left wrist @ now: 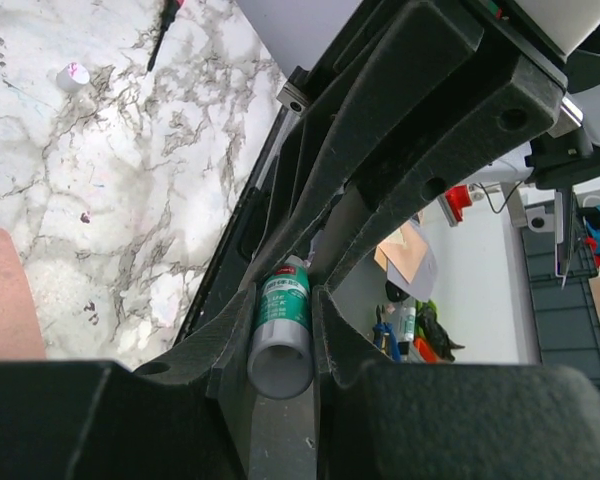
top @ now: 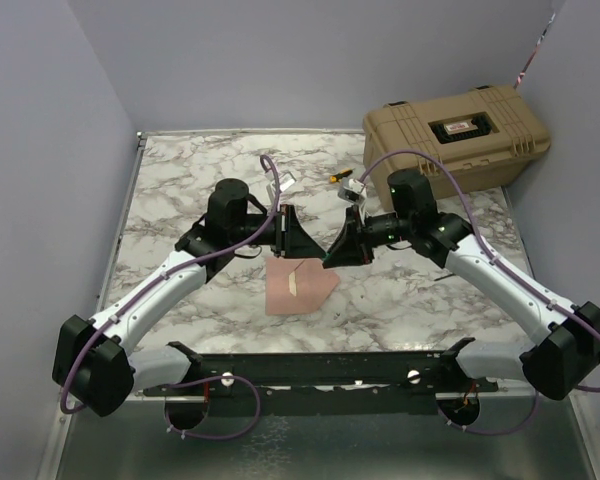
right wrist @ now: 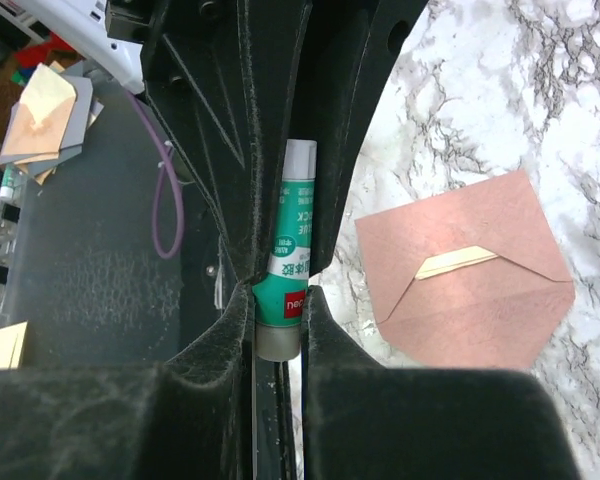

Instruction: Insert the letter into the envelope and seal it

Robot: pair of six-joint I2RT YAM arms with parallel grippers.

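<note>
The salmon-tan envelope (top: 298,285) lies flat on the marble, its triangular flap open and pointing right; it also shows in the right wrist view (right wrist: 470,270), and its edge shows in the left wrist view (left wrist: 0,295). A pale strip runs along the envelope's mouth. The letter does not show as a separate sheet. Above the envelope, both grippers meet on one green glue stick (right wrist: 285,270). My left gripper (left wrist: 280,340) is shut on the glue stick (left wrist: 283,325) near its open grey end. My right gripper (right wrist: 280,320) is shut on its base end.
A tan hard case (top: 460,135) stands at the back right. A small white cap (left wrist: 72,76) and a yellow-handled tool (top: 338,176) lie on the marble behind the grippers. Grey walls close in the table on three sides.
</note>
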